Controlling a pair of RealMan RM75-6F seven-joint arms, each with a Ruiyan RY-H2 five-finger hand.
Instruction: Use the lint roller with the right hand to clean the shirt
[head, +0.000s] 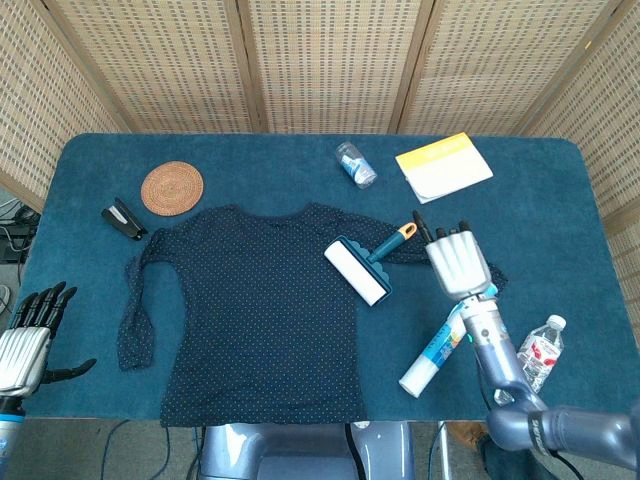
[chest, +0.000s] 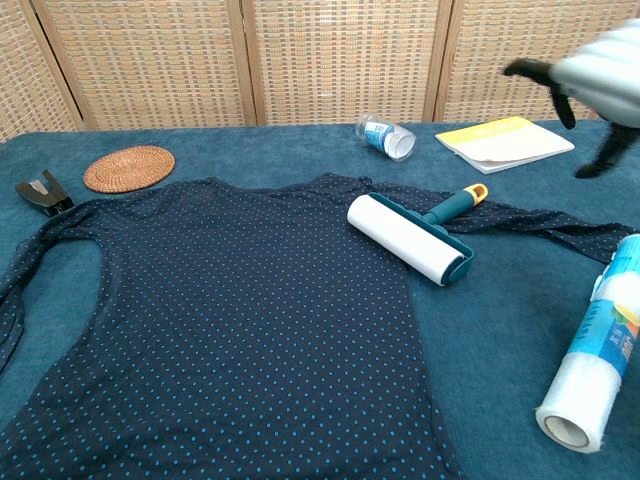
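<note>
Your lint roller (head: 361, 267) lies loose on the shirt (head: 250, 310), on the garment's right shoulder area near the middle of the table (head: 560, 200), white roll toward the shirt body, teal handle with orange tip pointing to the far right corner. Nothing touches it. Shirt is spread flat, collar toward the far edge, hem at the near edge.

Your right hand (head: 457, 262) is raised off the table, just right of the roller and apart from it, fingers partly bent, holding nothing. In the chest view its pale back and dark fingers (chest: 545, 75) show, blurred, at the top right.

Left hand (head: 28, 335) sits off the near left corner, fingers apart, empty.

Around:
- wrapped roll (head: 436, 350) and water bottle (head: 538, 344), near right edge
- yellow notebook (head: 443, 166) and clear jar (head: 355, 164), far edge
- woven coaster (head: 172, 187) and black clip (head: 124, 218), far left
</note>
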